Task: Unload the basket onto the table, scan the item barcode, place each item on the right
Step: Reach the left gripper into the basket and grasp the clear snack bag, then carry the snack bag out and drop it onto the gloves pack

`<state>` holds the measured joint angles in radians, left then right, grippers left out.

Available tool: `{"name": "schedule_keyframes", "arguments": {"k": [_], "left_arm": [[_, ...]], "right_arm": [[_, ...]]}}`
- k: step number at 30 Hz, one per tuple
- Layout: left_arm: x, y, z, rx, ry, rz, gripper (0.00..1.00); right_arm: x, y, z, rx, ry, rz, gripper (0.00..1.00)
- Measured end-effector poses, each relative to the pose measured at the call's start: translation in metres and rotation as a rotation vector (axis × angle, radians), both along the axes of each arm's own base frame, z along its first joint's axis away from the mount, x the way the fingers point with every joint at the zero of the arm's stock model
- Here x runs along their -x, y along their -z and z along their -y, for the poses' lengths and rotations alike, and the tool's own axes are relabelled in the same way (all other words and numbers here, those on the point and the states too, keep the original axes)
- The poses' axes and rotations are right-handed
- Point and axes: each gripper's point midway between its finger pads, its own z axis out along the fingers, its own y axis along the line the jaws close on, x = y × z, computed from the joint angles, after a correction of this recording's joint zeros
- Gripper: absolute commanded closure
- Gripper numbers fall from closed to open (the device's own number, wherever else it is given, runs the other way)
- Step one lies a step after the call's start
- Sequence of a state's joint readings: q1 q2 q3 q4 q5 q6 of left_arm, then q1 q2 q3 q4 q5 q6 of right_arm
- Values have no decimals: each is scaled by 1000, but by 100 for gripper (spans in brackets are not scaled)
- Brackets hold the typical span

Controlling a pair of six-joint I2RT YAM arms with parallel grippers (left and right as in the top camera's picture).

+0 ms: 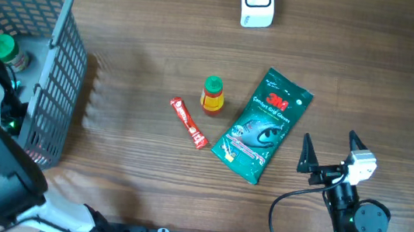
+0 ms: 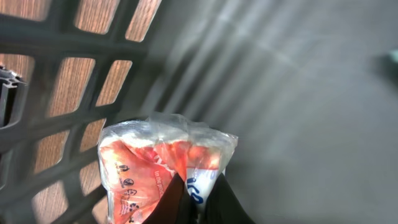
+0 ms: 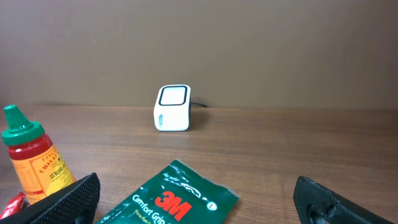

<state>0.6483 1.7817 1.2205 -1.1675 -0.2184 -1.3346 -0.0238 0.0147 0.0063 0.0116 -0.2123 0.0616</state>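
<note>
My left gripper (image 2: 199, 198) is down inside the grey basket (image 1: 54, 75) and is shut on the edge of a clear plastic packet (image 2: 149, 165) printed in orange-red and white. Its dark fingers (image 2: 176, 200) pinch the packet's white part; no barcode shows on it. The white barcode scanner (image 1: 256, 3) stands at the table's far edge, also seen as the scanner (image 3: 171, 116) in the right wrist view. My right gripper (image 1: 333, 155) stands open well above the table at the front right, nothing between its fingers (image 3: 69, 198).
A green 3M gloves pack (image 1: 263, 125) lies mid-table, just left of the right gripper. Left of it stand a small green-capped sauce bottle (image 1: 212, 95) and a red sachet (image 1: 189, 122). A green-capped bottle (image 1: 1, 47) sits in the basket.
</note>
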Motion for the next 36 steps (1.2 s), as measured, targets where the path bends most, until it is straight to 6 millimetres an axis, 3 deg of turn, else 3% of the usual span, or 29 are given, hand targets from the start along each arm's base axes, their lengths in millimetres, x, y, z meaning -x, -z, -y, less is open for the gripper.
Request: {"name": "schedule_keyframes", "arguments": {"k": [3,10,14,19,24,28,36], "left_arm": [[-14,-33,-7,-58,36,110,96],[-47,-156,-14,-263,136,491,96],[-51,-216,1,-355,221,699,96],[-44,-268,49,-398,387,886,96],[-48,-294,109,-365,604,1012,96],[-53,-300,156,-293,789,1072,96],[-66,-281,266,-65,1194,1060,96]], "right_arm": [[0,0,0,0,0,0,0],[0,0,0,0,0,0,1],[0,0,0,0,0,0,0],[0,0,0,0,0,0,0],[0,0,0,0,0,0,0],[0,0,0,0,0,0,0],[0,0,0,0,1,0,0]]}}
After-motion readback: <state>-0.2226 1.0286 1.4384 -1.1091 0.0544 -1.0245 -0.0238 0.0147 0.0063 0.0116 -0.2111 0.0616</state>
